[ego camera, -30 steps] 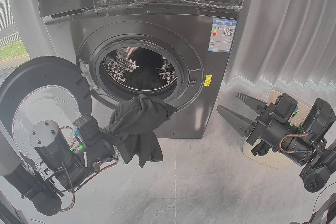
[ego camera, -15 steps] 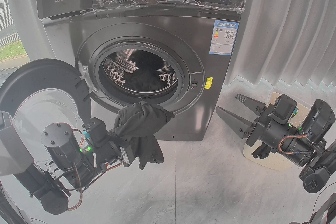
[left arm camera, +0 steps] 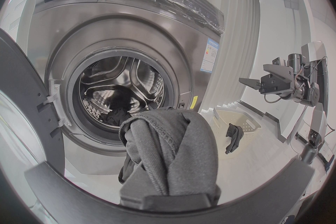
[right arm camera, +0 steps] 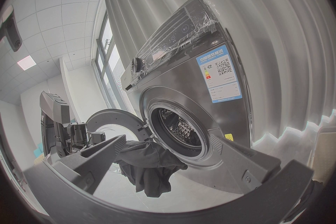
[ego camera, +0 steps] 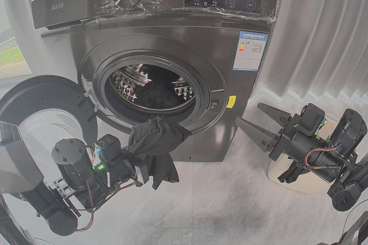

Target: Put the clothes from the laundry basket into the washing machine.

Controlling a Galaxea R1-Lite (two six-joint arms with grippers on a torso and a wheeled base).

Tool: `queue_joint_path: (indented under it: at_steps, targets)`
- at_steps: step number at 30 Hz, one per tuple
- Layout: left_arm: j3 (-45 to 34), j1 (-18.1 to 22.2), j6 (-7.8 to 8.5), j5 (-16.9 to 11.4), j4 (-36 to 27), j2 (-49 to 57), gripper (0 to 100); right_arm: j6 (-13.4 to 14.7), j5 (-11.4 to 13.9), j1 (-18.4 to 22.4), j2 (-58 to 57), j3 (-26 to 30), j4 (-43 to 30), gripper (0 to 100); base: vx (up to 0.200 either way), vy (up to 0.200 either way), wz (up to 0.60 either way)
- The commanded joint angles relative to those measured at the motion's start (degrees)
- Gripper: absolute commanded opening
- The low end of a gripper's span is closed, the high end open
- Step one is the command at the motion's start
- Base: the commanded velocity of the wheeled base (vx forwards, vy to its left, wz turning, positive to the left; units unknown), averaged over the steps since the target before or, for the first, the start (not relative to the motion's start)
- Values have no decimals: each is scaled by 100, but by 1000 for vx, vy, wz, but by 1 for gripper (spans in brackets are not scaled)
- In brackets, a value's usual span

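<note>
The washing machine [ego camera: 161, 39] stands with its round door [ego camera: 46, 104] swung open to the left. Dark clothes [ego camera: 155, 90] lie inside the drum [left arm camera: 115, 88]. My left gripper [ego camera: 143, 159] is shut on a dark grey garment [ego camera: 157, 140], which hangs just below the lower rim of the door opening. The same garment [left arm camera: 171, 151] is bunched over the fingers, with the drum beyond it. My right gripper [ego camera: 249, 113] is open and holds nothing, to the right of the machine over the cream laundry basket [ego camera: 281, 177]. One dark cloth [left arm camera: 233, 135] lies in the basket [left arm camera: 245, 119].
Grey curtains [ego camera: 318, 20] hang behind and to the right of the machine. The pale tiled floor [ego camera: 214, 203] in front of the machine is free. The open door takes up the space on the left side.
The head view has shifted, so the machine sits lower and larger in the picture. My left arm has edged right with the garment, still below the opening's rim. The right gripper looks unchanged.
</note>
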State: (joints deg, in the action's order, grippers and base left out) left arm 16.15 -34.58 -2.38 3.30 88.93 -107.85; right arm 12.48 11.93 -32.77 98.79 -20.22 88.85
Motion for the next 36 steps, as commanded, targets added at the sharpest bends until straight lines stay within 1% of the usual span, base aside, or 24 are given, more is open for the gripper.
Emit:
queue_joint_path:
  at_steps: [1,4,5,7,8,10,15,18,24,29,36]
  targets:
    - [-7,-13,0,4,1,-78,0,0,2,-10,8,1,1,100,0,0,0]
    - [-16,-22,0,4,1,-87,0,0,-7,-10,8,19,-8,100,0,0,0]
    - [-24,-22,0,12,1,-87,0,-18,-16,-10,8,115,-8,100,0,0,0]
    - [-16,-22,0,4,1,-87,0,-71,-16,-10,8,221,-8,100,0,0,0]
    - [-16,-22,0,4,1,-87,0,-150,-16,-1,26,282,-8,100,0,0,0]
    - [-24,-22,-8,4,1,-87,0,-220,-16,25,35,317,-8,100,0,200,0]
    - [-24,-22,-8,4,1,-87,0,-229,-60,78,61,352,-8,100,0,200,0]
    - [-24,-22,-8,4,1,-96,0,-238,-77,201,96,493,-8,100,0,200,0]
    - [-33,-31,-8,4,1,-96,0,-361,-86,464,386,915,-16,100,0,0,0]
    - [-33,-22,-8,4,1,-105,0,-387,-86,508,422,915,-16,100,0,0,0]
    - [-33,-13,-8,4,1,-166,0,-387,-86,447,413,897,-8,100,0,200,0]
